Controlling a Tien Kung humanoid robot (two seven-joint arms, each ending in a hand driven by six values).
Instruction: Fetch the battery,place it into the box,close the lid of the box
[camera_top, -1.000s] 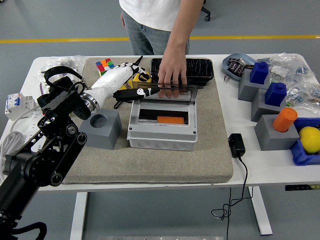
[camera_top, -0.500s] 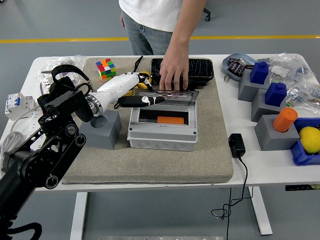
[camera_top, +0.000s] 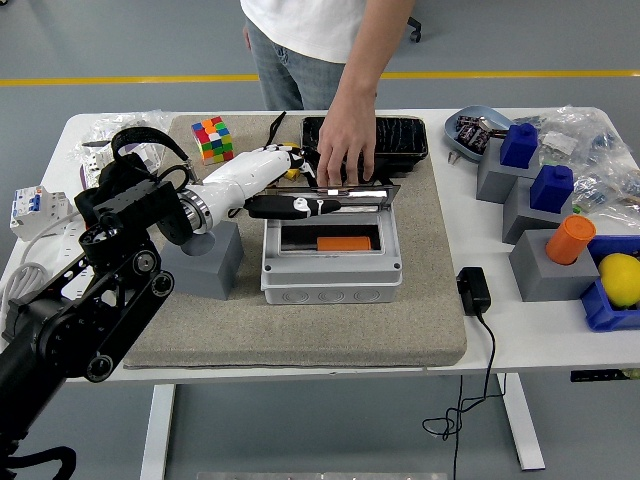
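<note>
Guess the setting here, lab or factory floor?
Likely a robotics lab test bench: the white table holds assorted practice props, such as a puzzle cube and grey holder blocks, and yellow floor tape crosses behind.

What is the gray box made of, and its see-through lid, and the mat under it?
The gray box looks like matte molded plastic, with round knockouts on its front. Its lid seems clear, smoky plastic; it glints. The mat looks like beige felt or foam, with a fuzzy, speckled surface.

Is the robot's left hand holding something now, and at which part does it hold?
The white left hand grips nothing; its fingers lie against the left end of the grey box's transparent lid. A person's hand is behind the lid's far edge.
</note>
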